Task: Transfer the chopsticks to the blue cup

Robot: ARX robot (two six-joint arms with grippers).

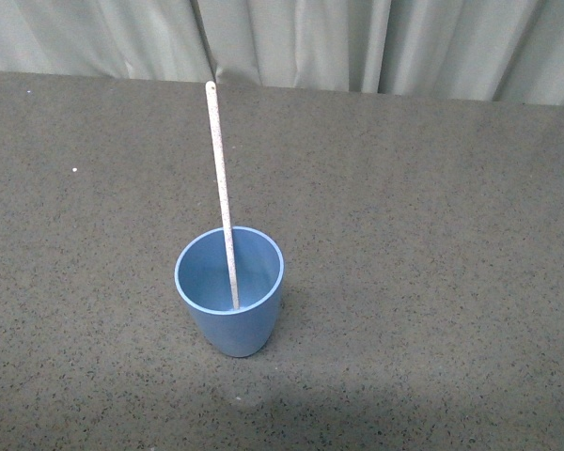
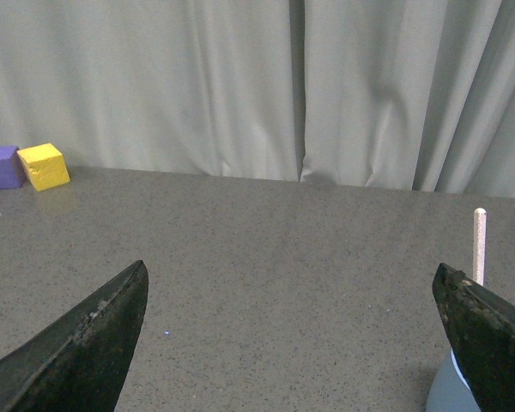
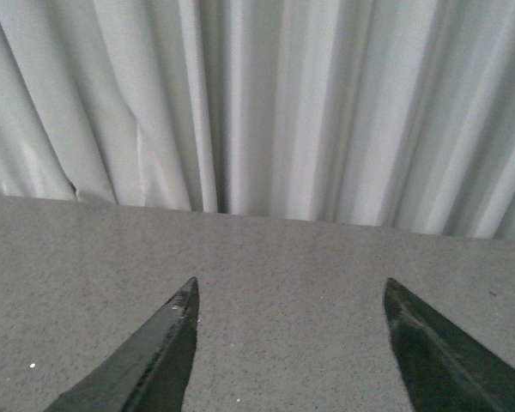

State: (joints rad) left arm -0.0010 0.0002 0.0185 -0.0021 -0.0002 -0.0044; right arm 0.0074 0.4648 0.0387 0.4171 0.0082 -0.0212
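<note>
While both hands hang empty above the desk, the work they were set looks all but finished. The left hand [image 2: 292,343] has its two dark fingers spread wide apart, with nothing between them but bare speckled desk [image 2: 266,257]; past one finger, the top of the chopsticks [image 2: 479,245] and a sliver of the blue cup [image 2: 451,390] show close by. The right hand [image 3: 292,352] is likewise spread, holding nothing, and looks out over bare desk toward the pale curtain [image 3: 257,103].

From the front view, neither arm shows. The blue cup [image 1: 229,301] stands upright near the middle of the desk [image 1: 432,235], and the chopsticks [image 1: 220,178], seen as one thin cream stick with faint speckles, stand inside it: the lower end rests on the cup's floor, the shaft leans against the far rim, and the top rises well above it, tilted slightly away and to the left.

Off at the far edge, the left wrist view shows a yellow block [image 2: 44,166] touching a purple block [image 2: 2,166], well apart from the cup.

My judgement is that the placing step is done and what remains is the retreat. The next move calls for drawing the left hand clear without brushing the tall stick, since a nudge could tip the light cup.
</note>
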